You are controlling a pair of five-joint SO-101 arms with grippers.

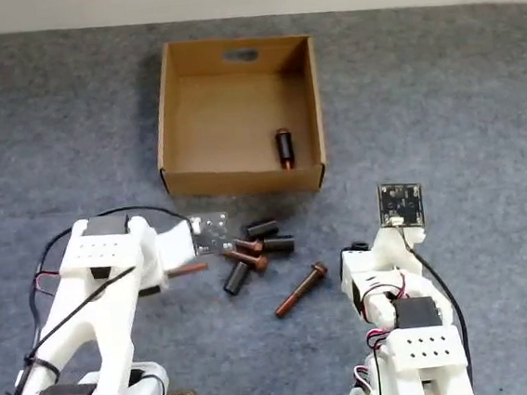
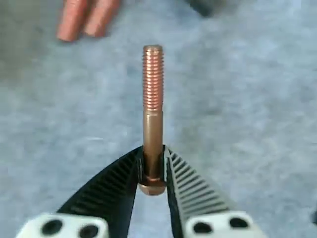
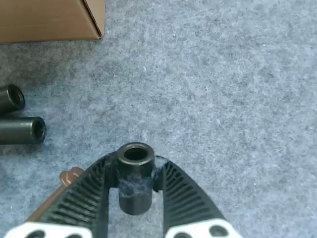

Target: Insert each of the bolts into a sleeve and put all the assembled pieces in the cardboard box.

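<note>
My left gripper (image 2: 152, 157) is clamped on a copper bolt (image 2: 153, 99) just above its head, with the threaded end pointing away from the fingers. My right gripper (image 3: 134, 166) is closed around a black sleeve (image 3: 134, 154), whose open bore faces the wrist camera. Between the arms, on the grey carpet (image 1: 478, 93), I see loose sleeves (image 1: 278, 245) bunched together and a loose bolt (image 1: 300, 290) just beside them. Beyond these sits the cardboard box (image 1: 243, 179), with one assembled piece (image 1: 284, 148) lying inside near its front wall
</note>
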